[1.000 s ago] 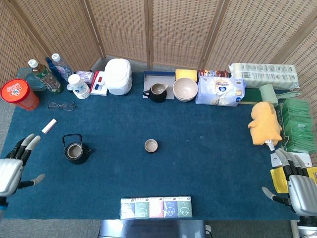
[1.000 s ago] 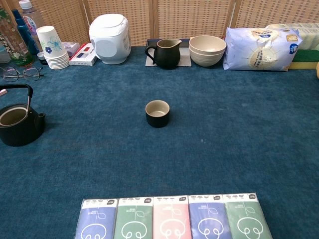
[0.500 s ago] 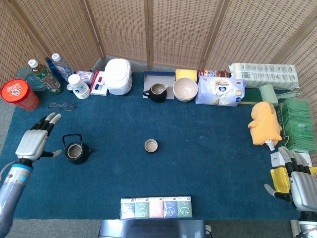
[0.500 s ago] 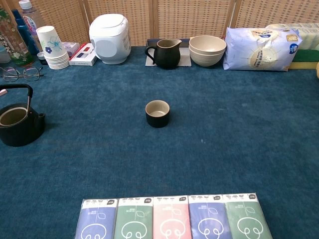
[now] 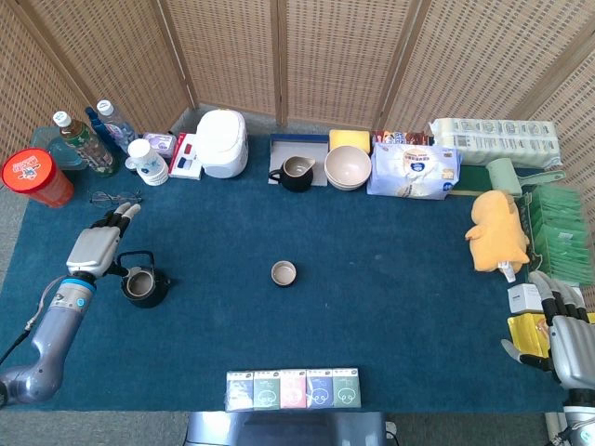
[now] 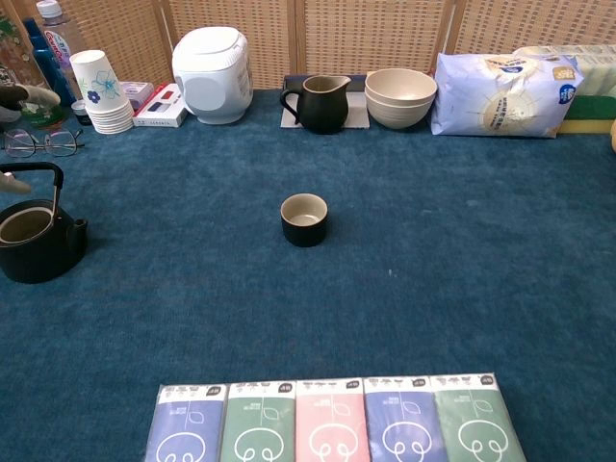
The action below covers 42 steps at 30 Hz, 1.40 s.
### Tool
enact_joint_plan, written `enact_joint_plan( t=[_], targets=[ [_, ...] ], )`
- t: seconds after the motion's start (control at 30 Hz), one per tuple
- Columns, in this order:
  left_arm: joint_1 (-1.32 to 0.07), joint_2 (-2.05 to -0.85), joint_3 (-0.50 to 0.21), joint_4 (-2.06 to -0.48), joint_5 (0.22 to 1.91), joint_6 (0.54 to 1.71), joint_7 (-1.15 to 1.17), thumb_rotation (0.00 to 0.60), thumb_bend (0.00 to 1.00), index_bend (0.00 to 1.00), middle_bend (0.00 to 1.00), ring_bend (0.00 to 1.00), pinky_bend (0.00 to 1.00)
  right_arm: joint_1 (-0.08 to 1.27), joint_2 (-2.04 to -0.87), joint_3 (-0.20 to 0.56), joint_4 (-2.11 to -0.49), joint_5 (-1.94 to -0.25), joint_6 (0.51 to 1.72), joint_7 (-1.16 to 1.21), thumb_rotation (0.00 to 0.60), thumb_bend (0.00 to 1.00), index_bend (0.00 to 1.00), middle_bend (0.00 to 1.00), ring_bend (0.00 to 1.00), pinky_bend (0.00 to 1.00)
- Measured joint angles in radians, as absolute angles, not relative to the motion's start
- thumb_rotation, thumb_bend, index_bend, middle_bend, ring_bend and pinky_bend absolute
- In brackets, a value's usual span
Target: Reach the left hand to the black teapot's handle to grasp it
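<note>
The black teapot (image 5: 143,283) stands lidless on the blue table at the left, its thin arched handle (image 5: 136,258) upright over the open mouth; the chest view shows the teapot (image 6: 33,241) at the left edge. My left hand (image 5: 98,247) hovers just left of and slightly behind the handle, fingers spread, holding nothing. In the chest view only its fingertips (image 6: 21,94) show at the left border. My right hand (image 5: 563,336) hovers open at the table's near right corner, far from the pot.
A small dark cup (image 5: 284,273) sits mid-table. Glasses (image 5: 115,197), a paper cup stack (image 5: 148,162), bottles (image 5: 84,141) and a red tub (image 5: 35,177) crowd the back left. Several tissue packets (image 5: 294,388) line the front edge. A black pitcher (image 5: 297,173) and bowls (image 5: 347,166) stand at the back.
My left hand has swept from the table's left edge forward and rightward, ending beside the teapot's handle. The right hand has slid slightly forward and to the right.
</note>
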<state>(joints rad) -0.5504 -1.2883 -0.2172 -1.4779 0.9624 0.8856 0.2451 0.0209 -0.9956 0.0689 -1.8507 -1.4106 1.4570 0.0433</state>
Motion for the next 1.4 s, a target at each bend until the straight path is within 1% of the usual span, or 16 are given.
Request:
enact_joint_plan(
  t=[0.27, 0.47, 0.67, 0.77, 0.8, 0.83, 0.87, 0.93, 1.03, 1.1, 1.13, 1.17, 1.2, 1.23, 1.3, 1.4],
  targets=[
    [-0.584, -1.318, -0.215, -1.421, 0.92, 0.869, 0.26, 0.6, 0.03, 0.0, 0.0, 0.0, 0.15, 0.024, -0.997, 0.072, -1.845, -1.397, 1.448, 0.046, 0.6, 0.16, 0.0, 0.0, 0.0, 0.0],
    [-0.636, -1.335, -0.219, -1.368, 0.865, 0.814, 0.282, 0.6, 0.03, 0.01, 0.0, 0.0, 0.16, 0.027, -0.999, 0.076, -1.842, -1.386, 1.442, 0.043, 0.6, 0.16, 0.0, 0.0, 0.0, 0.0],
    [-0.674, -1.355, -0.201, -1.341, 0.836, 0.783, 0.323, 0.6, 0.04, 0.02, 0.0, 0.0, 0.24, 0.032, -1.005, 0.076, -1.839, -1.379, 1.433, 0.031, 0.6, 0.16, 0.0, 0.0, 0.0, 0.0],
    [-0.692, -1.37, -0.191, -1.333, 0.82, 0.768, 0.334, 0.6, 0.06, 0.06, 0.04, 0.04, 0.35, 0.034, -1.007, 0.076, -1.838, -1.375, 1.429, 0.028, 0.6, 0.16, 0.0, 0.0, 0.0, 0.0],
    [-0.693, -1.371, -0.191, -1.332, 0.818, 0.767, 0.334, 0.6, 0.08, 0.09, 0.09, 0.1, 0.41, 0.035, -1.007, 0.076, -1.838, -1.373, 1.428, 0.03, 0.6, 0.16, 0.0, 0.0, 0.0, 0.0],
    [-0.697, -1.375, -0.189, -1.331, 0.816, 0.765, 0.334, 0.6, 0.11, 0.15, 0.17, 0.19, 0.49, 0.035, -1.007, 0.077, -1.838, -1.372, 1.427, 0.03, 0.6, 0.16, 0.0, 0.0, 0.0, 0.0],
    [-0.698, -1.378, -0.188, -1.329, 0.814, 0.766, 0.334, 0.6, 0.13, 0.2, 0.23, 0.25, 0.55, 0.035, -1.007, 0.077, -1.837, -1.371, 1.427, 0.03, 0.6, 0.16, 0.0, 0.0, 0.0, 0.0],
    [-0.703, -1.383, -0.184, -1.326, 0.812, 0.77, 0.335, 0.6, 0.19, 0.39, 0.43, 0.43, 0.67, 0.036, -1.008, 0.078, -1.836, -1.37, 1.427, 0.03, 0.6, 0.16, 0.0, 0.0, 0.0, 0.0],
    [-0.709, -1.383, -0.174, -1.324, 0.804, 0.766, 0.346, 0.6, 0.28, 0.63, 0.67, 0.64, 0.76, 0.037, -1.009, 0.078, -1.835, -1.37, 1.425, 0.029, 0.6, 0.16, 0.0, 0.0, 0.0, 0.0],
    [-0.714, -1.382, -0.165, -1.323, 0.797, 0.766, 0.361, 0.6, 0.35, 0.71, 0.75, 0.71, 0.8, 0.037, -1.01, 0.077, -1.835, -1.371, 1.423, 0.027, 0.6, 0.16, 0.0, 0.0, 0.0, 0.0],
    [-0.716, -1.381, -0.159, -1.326, 0.793, 0.768, 0.37, 0.6, 0.39, 0.75, 0.79, 0.74, 0.82, 0.038, -1.01, 0.076, -1.835, -1.371, 1.423, 0.027, 0.6, 0.16, 0.0, 0.0, 0.0, 0.0],
    [-0.718, -1.38, -0.155, -1.33, 0.791, 0.769, 0.374, 0.6, 0.42, 0.76, 0.81, 0.75, 0.83, 0.038, -1.01, 0.077, -1.836, -1.371, 1.423, 0.026, 0.6, 0.16, 0.0, 0.0, 0.0, 0.0],
    [-0.719, -1.378, -0.152, -1.335, 0.789, 0.769, 0.377, 0.6, 0.47, 0.78, 0.82, 0.77, 0.86, 0.038, -1.01, 0.077, -1.836, -1.371, 1.424, 0.026, 0.6, 0.16, 0.0, 0.0, 0.0, 0.0],
    [-0.72, -1.374, -0.146, -1.342, 0.788, 0.77, 0.382, 0.6, 0.53, 0.78, 0.83, 0.78, 0.88, 0.037, -1.009, 0.077, -1.836, -1.371, 1.425, 0.026, 0.6, 0.16, 0.0, 0.0, 0.0, 0.0],
    [-0.721, -1.367, -0.138, -1.355, 0.787, 0.773, 0.392, 0.6, 0.59, 0.77, 0.84, 0.79, 0.91, 0.037, -1.009, 0.077, -1.837, -1.373, 1.426, 0.027, 0.6, 0.16, 0.0, 0.0, 0.0, 0.0],
    [-0.722, -1.351, -0.124, -1.384, 0.788, 0.782, 0.409, 0.6, 0.6, 0.75, 0.88, 0.82, 0.93, 0.037, -1.008, 0.076, -1.837, -1.374, 1.426, 0.028, 0.6, 0.16, 0.0, 0.0, 0.0, 0.0]
  ],
)
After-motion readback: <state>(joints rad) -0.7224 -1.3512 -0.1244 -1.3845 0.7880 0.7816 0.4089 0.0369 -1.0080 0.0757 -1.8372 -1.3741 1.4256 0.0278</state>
